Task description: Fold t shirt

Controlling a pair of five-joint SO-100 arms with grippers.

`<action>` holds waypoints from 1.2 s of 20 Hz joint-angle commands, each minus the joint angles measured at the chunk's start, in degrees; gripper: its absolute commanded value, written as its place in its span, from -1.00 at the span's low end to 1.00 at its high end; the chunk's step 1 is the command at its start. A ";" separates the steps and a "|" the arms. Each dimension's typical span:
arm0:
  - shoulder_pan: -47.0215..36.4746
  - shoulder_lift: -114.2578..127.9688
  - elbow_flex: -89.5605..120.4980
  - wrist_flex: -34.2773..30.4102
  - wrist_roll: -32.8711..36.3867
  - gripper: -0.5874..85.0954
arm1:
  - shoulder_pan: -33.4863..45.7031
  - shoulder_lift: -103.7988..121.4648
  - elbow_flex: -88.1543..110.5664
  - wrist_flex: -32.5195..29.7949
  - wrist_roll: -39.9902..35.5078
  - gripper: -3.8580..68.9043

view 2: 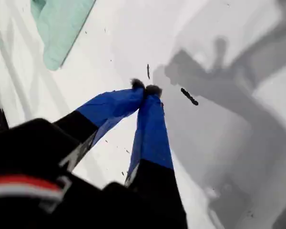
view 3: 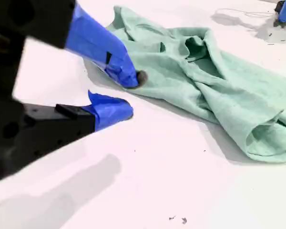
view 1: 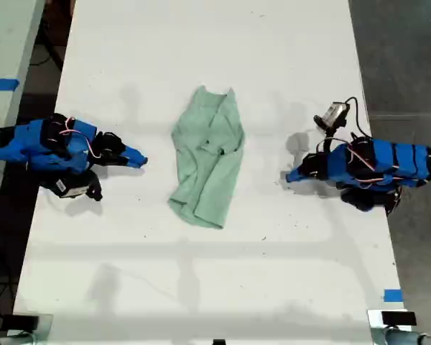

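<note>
The t shirt (view 1: 207, 154) lies crumpled mid-surface (view 1: 201, 287). My first gripper (view 2: 146, 88), fingers pressed together, sits well apart; my second gripper (view 3: 133, 93), fingers spread, empty, hovers near it.

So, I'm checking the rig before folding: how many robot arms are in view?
2: one arm at the exterior view's left, another arm at its right, t shirt between.

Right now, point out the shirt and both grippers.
Shirt (view 1: 208, 154): exterior view, middle of the cloth.
My first gripper (view 2: 147, 88): first wrist view, where the closed tips meet.
My second gripper (view 3: 132, 94): second wrist view, gap between the open tips.
</note>
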 commanded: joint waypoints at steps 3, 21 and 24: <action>-1.76 0.79 -0.53 0.09 1.58 -0.99 | 0.26 0.88 3.43 0.53 0.70 -0.87; 12.39 -62.58 -51.33 -3.52 4.83 -0.66 | -13.80 -102.30 -95.19 7.47 -0.18 -0.26; 14.24 -86.31 -66.36 -2.99 8.17 -0.58 | -15.82 -121.38 -113.91 8.17 -2.37 -0.18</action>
